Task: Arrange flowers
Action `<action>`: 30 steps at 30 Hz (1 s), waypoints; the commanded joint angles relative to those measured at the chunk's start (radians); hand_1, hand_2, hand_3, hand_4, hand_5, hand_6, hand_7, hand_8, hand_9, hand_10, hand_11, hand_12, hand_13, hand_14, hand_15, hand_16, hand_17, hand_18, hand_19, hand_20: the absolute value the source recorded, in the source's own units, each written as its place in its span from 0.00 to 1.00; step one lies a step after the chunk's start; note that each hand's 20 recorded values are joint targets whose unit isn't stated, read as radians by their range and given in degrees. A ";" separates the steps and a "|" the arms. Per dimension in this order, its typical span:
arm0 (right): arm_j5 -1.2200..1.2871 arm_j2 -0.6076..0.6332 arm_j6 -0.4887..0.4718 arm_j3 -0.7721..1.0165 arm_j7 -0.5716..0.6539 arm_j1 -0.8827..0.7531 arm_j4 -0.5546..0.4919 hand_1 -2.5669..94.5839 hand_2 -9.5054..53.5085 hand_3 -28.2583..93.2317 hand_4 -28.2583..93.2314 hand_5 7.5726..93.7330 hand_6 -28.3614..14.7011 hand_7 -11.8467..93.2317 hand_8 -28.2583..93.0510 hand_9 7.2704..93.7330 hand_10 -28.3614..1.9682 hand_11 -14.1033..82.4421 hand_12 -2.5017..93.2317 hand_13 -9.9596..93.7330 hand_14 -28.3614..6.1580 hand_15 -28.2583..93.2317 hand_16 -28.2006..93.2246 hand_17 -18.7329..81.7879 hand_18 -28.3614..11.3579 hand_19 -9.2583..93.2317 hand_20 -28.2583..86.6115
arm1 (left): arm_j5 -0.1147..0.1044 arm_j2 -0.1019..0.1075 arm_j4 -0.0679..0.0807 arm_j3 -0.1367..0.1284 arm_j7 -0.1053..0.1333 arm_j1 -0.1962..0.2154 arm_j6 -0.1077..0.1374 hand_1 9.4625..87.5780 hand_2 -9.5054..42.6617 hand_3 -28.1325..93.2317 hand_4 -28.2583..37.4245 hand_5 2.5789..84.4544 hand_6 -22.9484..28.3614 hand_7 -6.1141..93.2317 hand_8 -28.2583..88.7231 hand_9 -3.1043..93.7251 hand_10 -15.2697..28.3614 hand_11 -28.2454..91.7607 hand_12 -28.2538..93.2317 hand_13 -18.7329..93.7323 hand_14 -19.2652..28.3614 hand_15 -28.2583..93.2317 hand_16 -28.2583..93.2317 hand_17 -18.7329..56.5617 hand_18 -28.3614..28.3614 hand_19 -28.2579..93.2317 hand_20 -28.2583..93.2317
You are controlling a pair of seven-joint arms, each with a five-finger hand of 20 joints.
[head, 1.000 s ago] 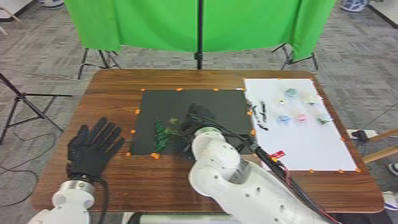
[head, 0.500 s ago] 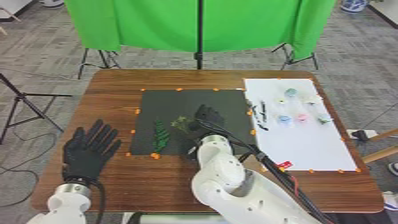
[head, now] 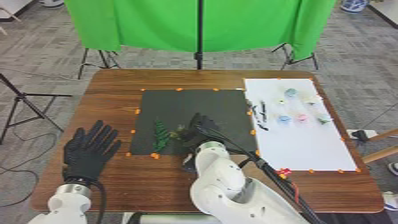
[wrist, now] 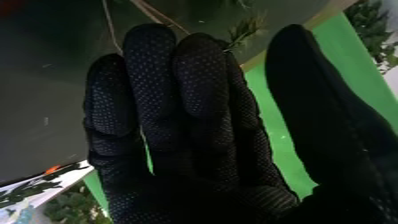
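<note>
Two green pieces, a fern-like sprig [head: 161, 137] and a finer sprig [head: 181, 133], lie on the black mat [head: 178, 104] on the counter [head: 114, 102]; the blossoms [head: 302, 118] sit on the white sheet [head: 306, 150]. The right robot hand [head: 203, 125] is released, fingers straight beside the finer sprig; the left robot hand [head: 87, 152] is likewise open. Placing greenery seems in hand; next calls for lifting away without dragging stems, then fetching a blossom.

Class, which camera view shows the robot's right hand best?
The right wrist view, because the right hand is close up there, its thumb clearly apart from its fingers. The head view shows it smaller, over the black mat.
</note>
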 commanded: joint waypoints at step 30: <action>0.186 0.231 -0.584 0.149 -0.068 -0.044 -0.237 0.34 0.33 0.77 0.11 0.76 0.43 0.23 0.19 0.72 0.16 0.61 0.42 0.64 0.12 0.76 0.47 0.47 0.00 0.85 0.50 | -0.004 -0.037 -0.015 -0.045 0.022 0.071 -0.008 0.22 0.45 0.84 0.00 0.47 0.57 0.22 0.15 0.40 0.67 0.42 0.31 0.41 0.68 0.52 0.19 0.20 0.72 0.47 0.34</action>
